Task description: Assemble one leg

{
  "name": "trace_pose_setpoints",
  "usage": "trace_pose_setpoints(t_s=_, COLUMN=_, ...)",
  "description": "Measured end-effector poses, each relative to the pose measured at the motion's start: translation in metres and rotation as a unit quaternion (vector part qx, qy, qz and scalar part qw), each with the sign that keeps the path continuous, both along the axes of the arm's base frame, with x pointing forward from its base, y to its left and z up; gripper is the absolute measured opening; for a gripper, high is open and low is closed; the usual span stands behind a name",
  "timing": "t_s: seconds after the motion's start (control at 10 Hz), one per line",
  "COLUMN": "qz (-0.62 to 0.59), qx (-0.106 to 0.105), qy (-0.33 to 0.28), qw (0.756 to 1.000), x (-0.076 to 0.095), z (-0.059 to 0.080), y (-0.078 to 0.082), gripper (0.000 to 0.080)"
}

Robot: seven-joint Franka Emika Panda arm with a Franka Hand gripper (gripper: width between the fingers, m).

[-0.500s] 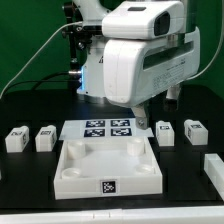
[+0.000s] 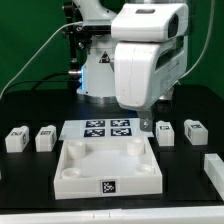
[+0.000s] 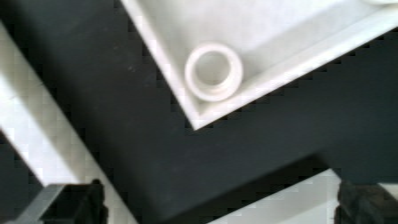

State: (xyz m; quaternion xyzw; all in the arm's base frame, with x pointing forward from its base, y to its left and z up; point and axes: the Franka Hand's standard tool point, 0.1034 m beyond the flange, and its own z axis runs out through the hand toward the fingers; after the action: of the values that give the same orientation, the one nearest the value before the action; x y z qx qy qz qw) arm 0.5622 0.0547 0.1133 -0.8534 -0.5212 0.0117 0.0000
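Pincer point(image 3: 210, 205) hangs wide apart, empty, above a corner of the tray point(image 2: 70, 182). At nine o'clock of the tray sit two spare legs point(image 2: 16, 139). At three o'clock is the leg point(image 2: 165, 132) nearest me: probably light, rigid, smooth plastic, best pinched across its flat sides.
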Motion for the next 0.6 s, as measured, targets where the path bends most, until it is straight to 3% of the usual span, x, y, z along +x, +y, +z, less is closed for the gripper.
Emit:
trace_pose_setpoints(t_s=0.2, qz=0.061, qx=-0.001, qy=0.003, qw=0.998, x=-0.011, z=-0.005, y=-0.004, gripper=0.065)
trace_pose_setpoints(t_s=0.4, qz=0.159, qx=0.002, qy=0.008, qw=0.987, x=-0.035, z=-0.014, y=-0.015, gripper=0.065)
trace_pose_setpoints(t_s=0.6, qz=0.172, qx=0.003, qy=0.011, qw=0.985, x=-0.037, z=-0.015, y=-0.017, gripper=0.065)
